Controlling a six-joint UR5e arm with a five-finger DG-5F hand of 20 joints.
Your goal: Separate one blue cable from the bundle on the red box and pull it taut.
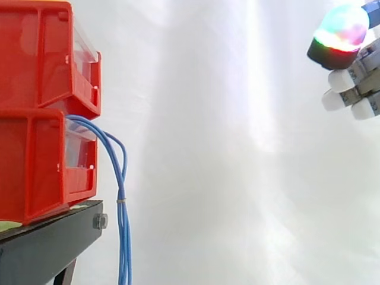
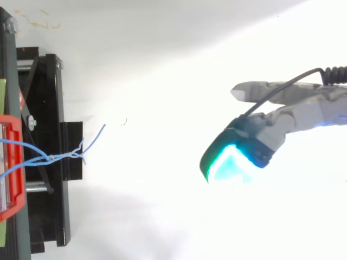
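A bundle of thin blue cables (image 1: 122, 178) comes out of the lower red bin (image 1: 35, 169) and hangs down past the stand, tied together partway down. From above, the blue cables (image 2: 57, 157) cross at a knot, and one loose end (image 2: 96, 136) sticks out toward the right. My hand (image 1: 363, 74) is high at the right, far from the cables, with its fingers fairly straight and nothing between them. One glowing pad (image 1: 339, 31) faces the bins. In the top view my hand (image 2: 303, 111) reaches leftward, level with the bundle but well apart from it.
A second red bin (image 1: 41, 53) sits stacked on the lower one. Both rest on a black stand (image 1: 50, 240), whose frame (image 2: 46, 108) juts toward my hand. A white curtain lies behind the wide gap between the hand and the bins.
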